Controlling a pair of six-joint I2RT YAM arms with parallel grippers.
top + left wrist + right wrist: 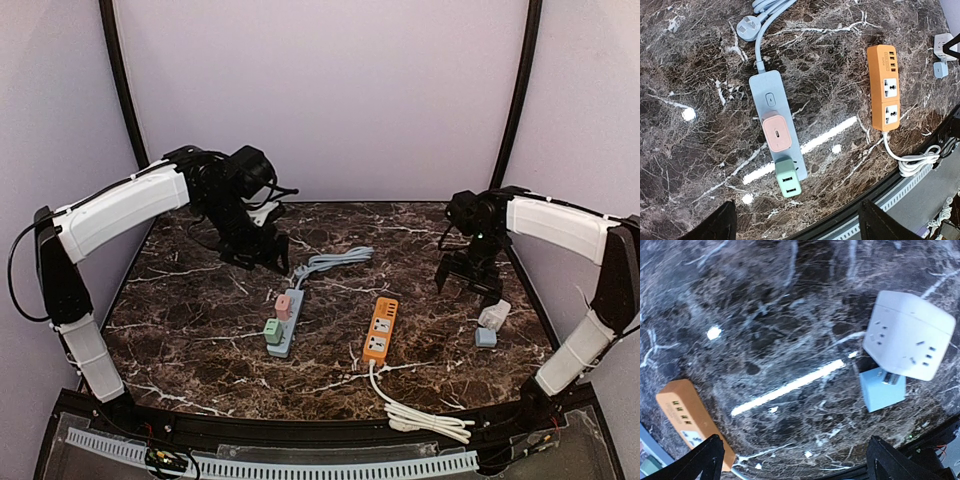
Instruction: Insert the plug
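A grey-blue power strip (285,325) lies mid-table with a pink adapter (284,306) and a green adapter (272,330) plugged into it. An orange power strip (380,328) lies to its right with both sockets free (884,87). A white cube adapter (493,315) and a small light-blue plug (485,337) lie at the right, touching each other (881,389). My left gripper (262,258) is open and empty, high above the table behind the grey-blue strip (771,95). My right gripper (468,282) is open and empty, above the table just behind the white adapter (910,335).
The orange strip's white cable (430,418) coils at the table's front edge. The grey strip's cable (330,262) loops toward the back, its own plug (747,27) lying loose on the marble table (200,330). Purple walls close in the back and sides.
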